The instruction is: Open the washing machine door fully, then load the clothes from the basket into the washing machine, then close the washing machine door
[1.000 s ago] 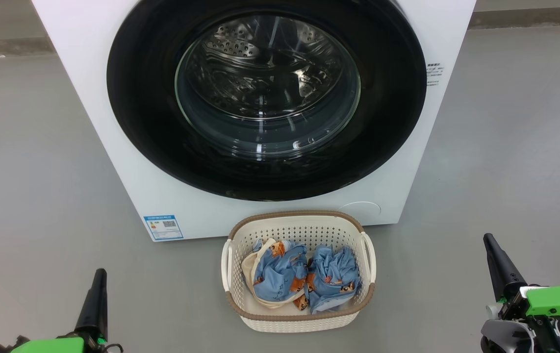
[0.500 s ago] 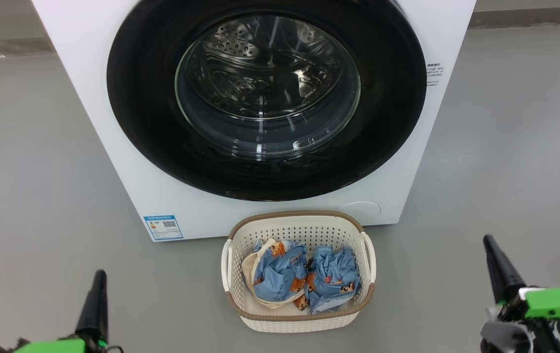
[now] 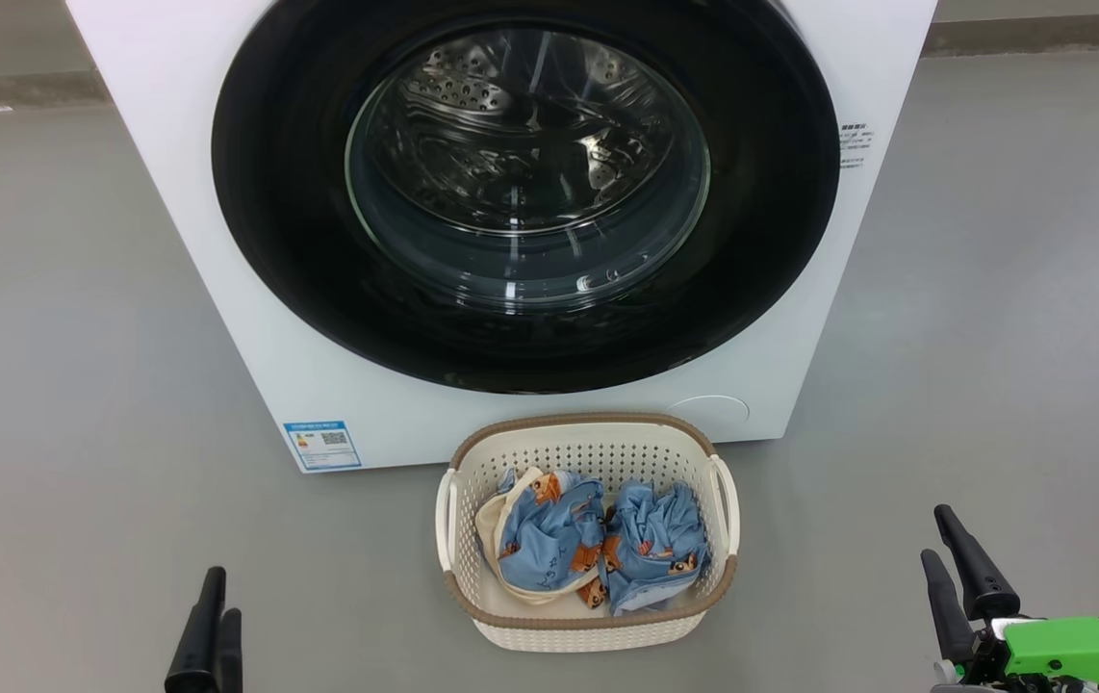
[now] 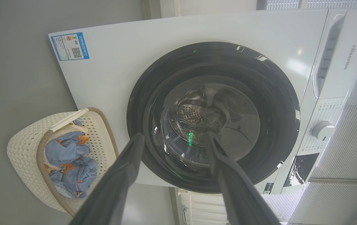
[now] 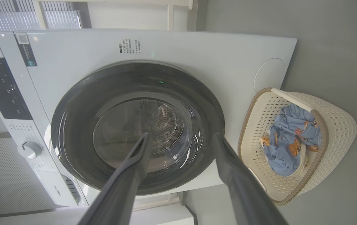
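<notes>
Washing machine door [image 3: 525, 183] seen shut, directly behind basket [image 3: 588, 423] where clothes [image 3: 598, 544] are heaped. Left gripper [image 3: 222, 597] and right gripper [image 3: 935, 534] spread wide, empty. Door edge best hooked, swung fully aside, basket avoided.

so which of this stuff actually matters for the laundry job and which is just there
For the job: washing machine, washing machine door (shut), basket, clothes inside it.
Just there: blue label sticker, control knob, grey floor.
</notes>
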